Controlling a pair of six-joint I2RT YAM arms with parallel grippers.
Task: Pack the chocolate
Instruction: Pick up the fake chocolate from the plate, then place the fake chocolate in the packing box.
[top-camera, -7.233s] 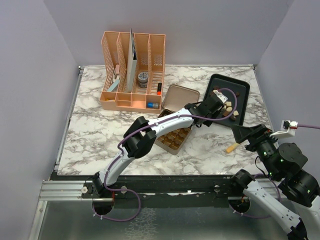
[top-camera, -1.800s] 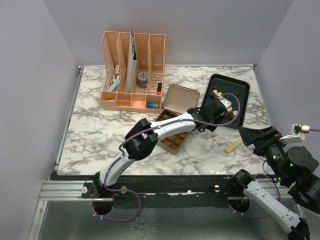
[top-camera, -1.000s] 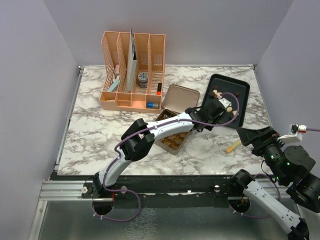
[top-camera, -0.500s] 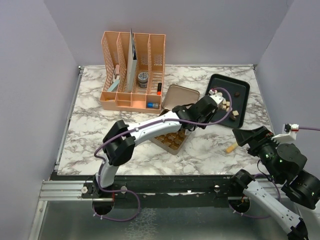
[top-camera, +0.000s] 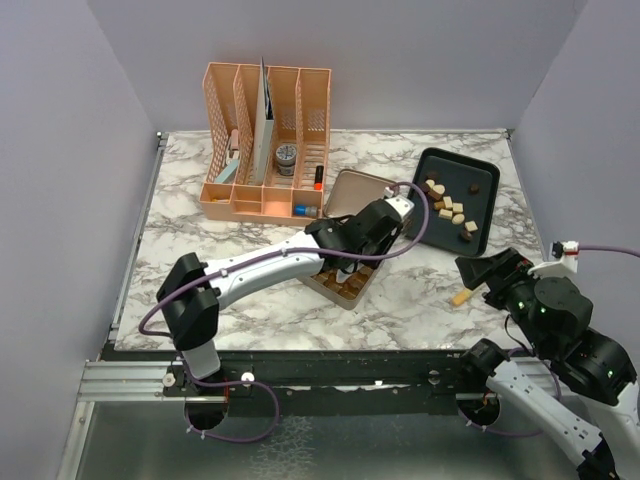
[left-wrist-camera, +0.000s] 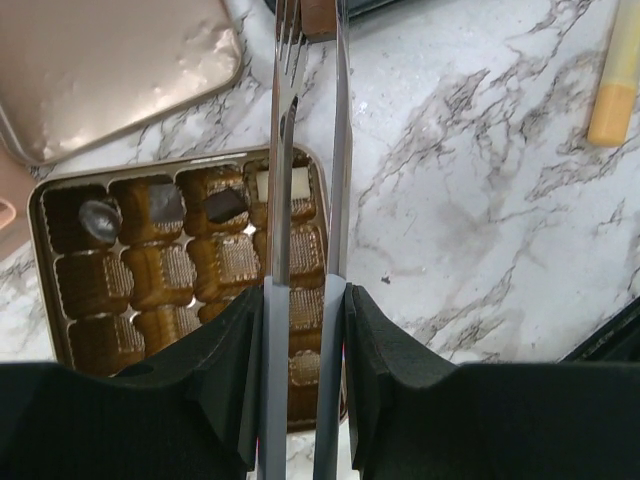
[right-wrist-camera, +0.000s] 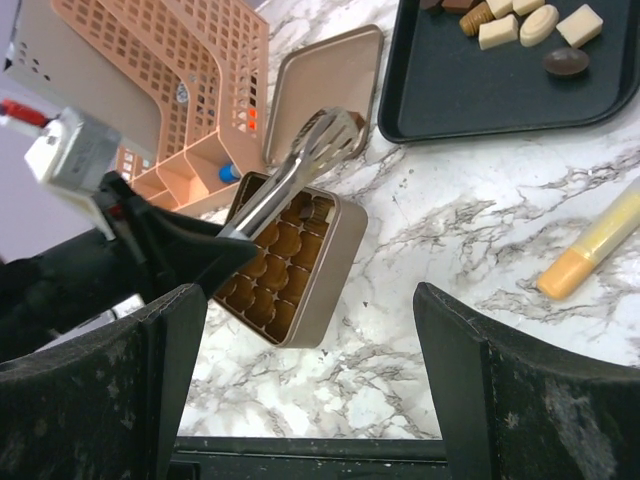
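While the right gripper (top-camera: 485, 272) hangs at 4 o'clock from the gold tin (right-wrist-camera: 330, 275) with its jaws spread wide and nothing in them, the left gripper (left-wrist-camera: 303, 295) is right over the tin. Its jaws are pressed on a pair of metal tongs (left-wrist-camera: 283, 150). In the left wrist view the tongs run long and straight to 12 o'clock. Their tips seem to pinch one brown piece (left-wrist-camera: 318, 15), just past the tin's far edge. So the bare cups lie back toward 7 o'clock from it. The far row holds a few pieces. More chocolate (top-camera: 448, 208) sits on the black tray (top-camera: 455, 168) at 2 o'clock from the tin. The lid (top-camera: 345, 190) lies at 12 o'clock. A yellow stick (top-camera: 462, 296) lies on the counter at 4 o'clock, with bare marble between.
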